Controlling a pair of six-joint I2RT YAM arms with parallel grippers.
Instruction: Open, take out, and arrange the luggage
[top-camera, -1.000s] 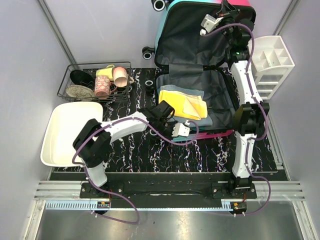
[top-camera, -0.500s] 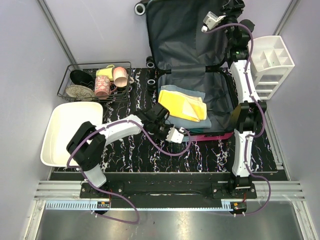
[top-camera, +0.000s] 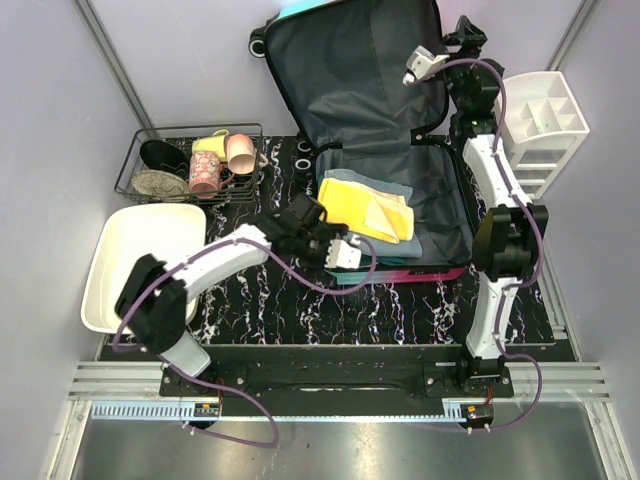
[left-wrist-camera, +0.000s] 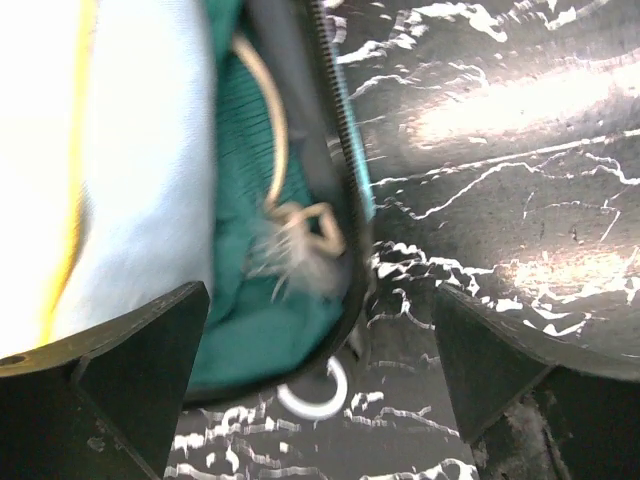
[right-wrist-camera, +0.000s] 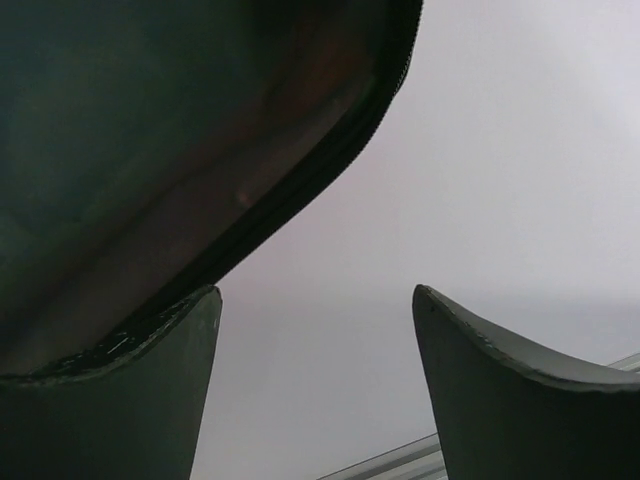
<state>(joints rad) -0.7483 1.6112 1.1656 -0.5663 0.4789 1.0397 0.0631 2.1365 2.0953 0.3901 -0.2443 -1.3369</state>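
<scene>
I saw the luggage (top-camera: 440, 200) lying open on the table's (top-camera: 400, 300) right half, its lid (top-camera: 350, 80) stood up against the back wall (top-camera: 200, 60). My left gripper (left-wrist-camera: 320, 295) gaped wide and empty astride the near-left zipper rim (left-wrist-camera: 340, 170). My right gripper (right-wrist-camera: 315, 295), jaws parted and holding nothing, sat beside the lid's top-right edge, with bare wall beyond.

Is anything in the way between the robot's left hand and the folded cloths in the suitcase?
Nothing visible. The open left gripper sits at the near rim of the luggage, lid up, with the yellow cloth just beyond.

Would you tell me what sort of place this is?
Likely a robot lab cell, not a home: a left arm and right arm bolted to a rail, plain enclosing walls, and a suitcase staged on the table.
</scene>
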